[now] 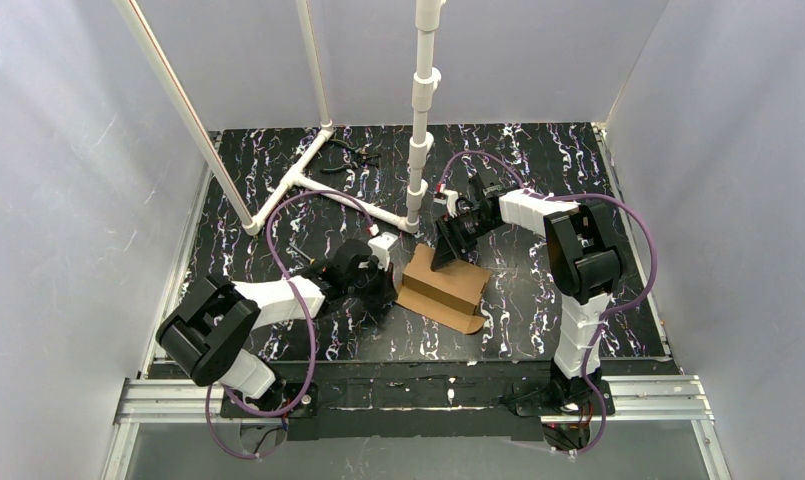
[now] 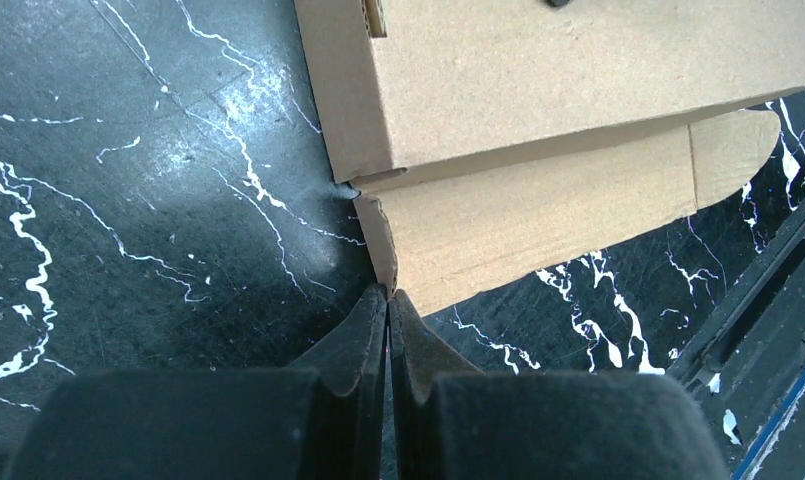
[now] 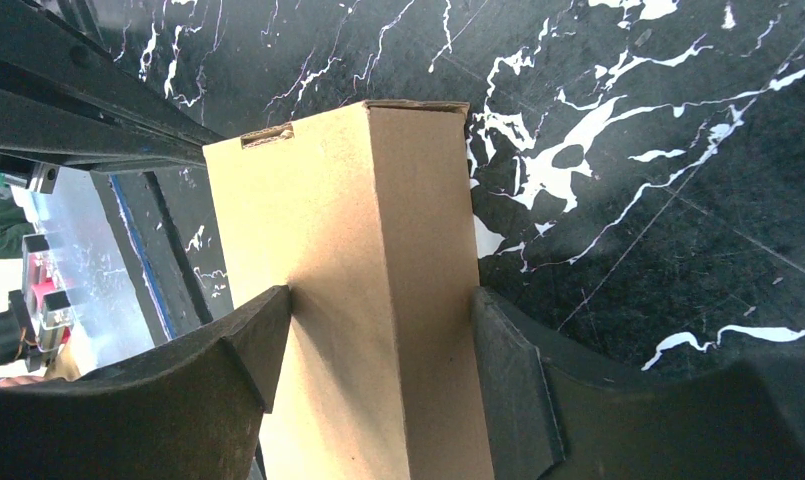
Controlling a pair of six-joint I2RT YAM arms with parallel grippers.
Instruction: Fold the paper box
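Flap-fold step, paper box (image 1: 443, 287) mid-table (image 1: 538, 170): R gripper (image 3: 378, 320) clamped across box body from 12 o'clock, L gripper (image 2: 388, 300) shut, tips touching loose flap (image 2: 538, 225) at 9 o'clock; next prob. needs flap nudged up & tucked.

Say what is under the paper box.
The paper box lies on the black marbled table; its flat flap sticks out alongside. Anything beneath the cardboard is covered.
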